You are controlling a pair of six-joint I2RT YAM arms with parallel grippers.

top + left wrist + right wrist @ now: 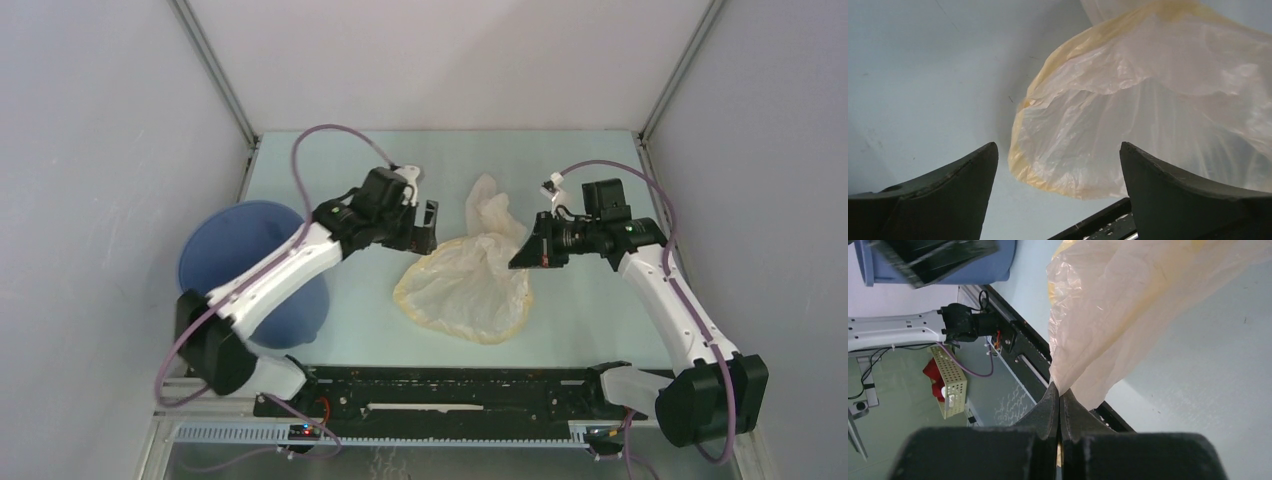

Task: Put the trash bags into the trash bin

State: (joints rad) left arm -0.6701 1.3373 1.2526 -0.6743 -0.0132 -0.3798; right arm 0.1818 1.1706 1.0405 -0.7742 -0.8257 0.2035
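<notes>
1. One translucent cream trash bag [465, 285] lies crumpled on the pale table [580, 170] at the centre of the top view, outside the bin.
2. Right gripper [1060, 391]: jaws pinched tight on a fold of the bag's film.
3. Left gripper [430, 226]: just left of the bag, jaws spread wide, holding nothing.
4. Blue trash bin [235, 250]: at the frame's left, partly under the left arm.

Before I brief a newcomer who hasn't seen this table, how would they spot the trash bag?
On the green table, look to the middle, right of the blue bin. The trash bag is the only translucent cream film with a yellowish rim, pinched by the right gripper.
</notes>
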